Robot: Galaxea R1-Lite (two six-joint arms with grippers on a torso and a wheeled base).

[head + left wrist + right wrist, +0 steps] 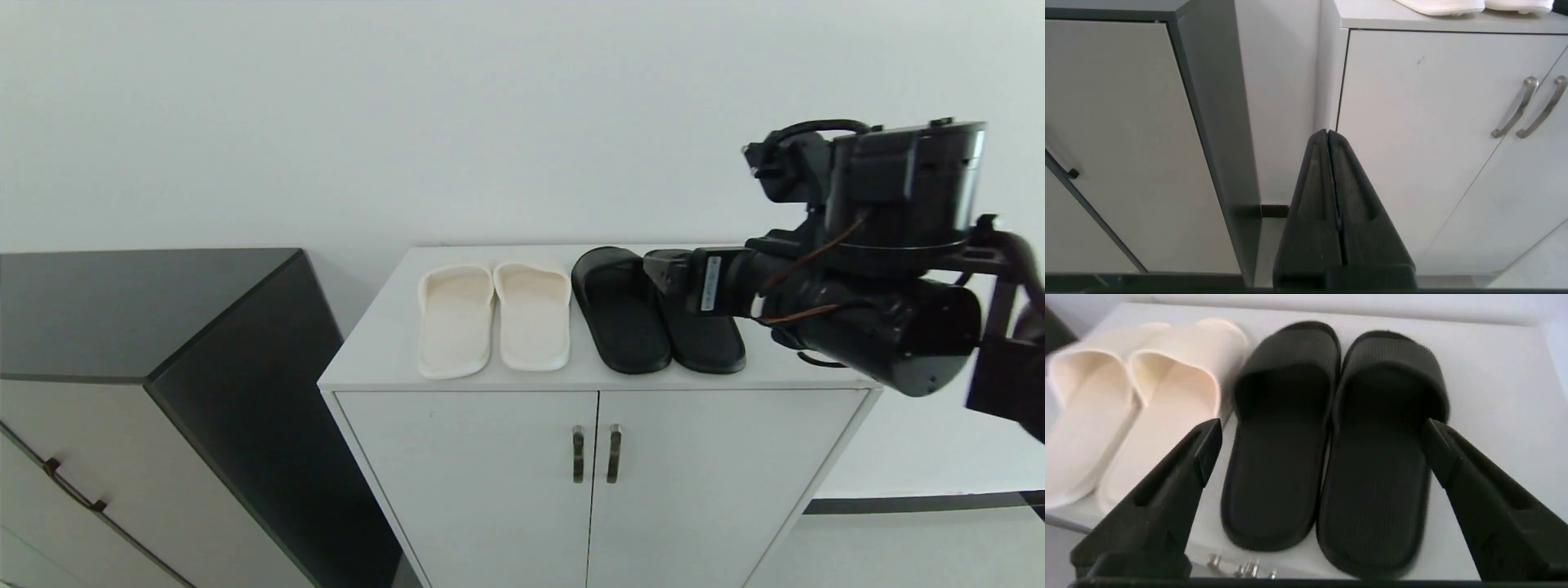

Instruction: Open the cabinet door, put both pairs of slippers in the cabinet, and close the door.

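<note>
A plain white wall stood behind the white cabinet [457, 490], with a dark cabinet [204, 351] just to its left. We found both doors of the white cabinet shut, their two handles [596, 454] side by side at the middle seam. Nothing had gone inside yet.

Both pairs lay on the cabinet's top, toes toward the wall: the cream slippers [494, 317] on the left and the black slippers [653, 318] on the right, each pair's two shoes touching or nearly so. Lined up square to the near edge, they looked easy to take from the front.

Our right gripper [1323, 433] hung over the black pair with its fingers spread wide, one finger to either side of the two shoes, holding nothing. That spread looked set to take both shoes at once, though we judged the doors had to be opened first.

Our left gripper [1328, 139] sat low with its fingers pressed together and empty, facing the gap between the two cabinets, left of the handles. It seemed the better-placed arm for pulling a door.
</note>
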